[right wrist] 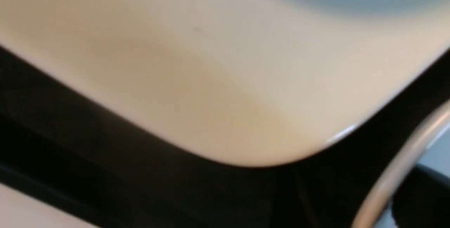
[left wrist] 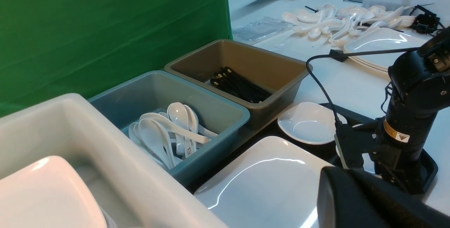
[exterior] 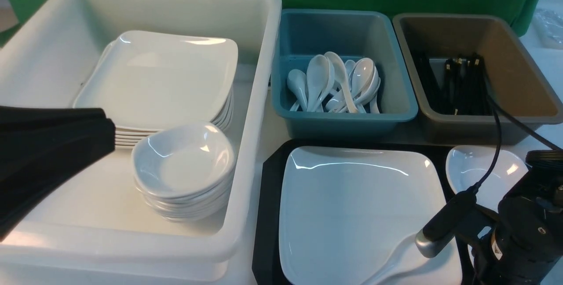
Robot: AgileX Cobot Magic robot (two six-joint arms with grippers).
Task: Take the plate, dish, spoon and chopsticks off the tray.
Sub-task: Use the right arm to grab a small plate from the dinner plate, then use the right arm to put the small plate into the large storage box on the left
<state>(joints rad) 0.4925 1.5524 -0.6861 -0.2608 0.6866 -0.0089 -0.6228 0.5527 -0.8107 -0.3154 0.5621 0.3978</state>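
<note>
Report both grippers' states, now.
Left gripper: closed, nothing seen in it.
Right gripper: down at the tray, jaws hidden; cannot be told.

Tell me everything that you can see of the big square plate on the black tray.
The plate is glossy white, ceramic-looking, square with rounded corners and a shallow raised rim. It lies flat on the tray, covering most of it. A white spoon seems to rest on its near right corner.
</note>
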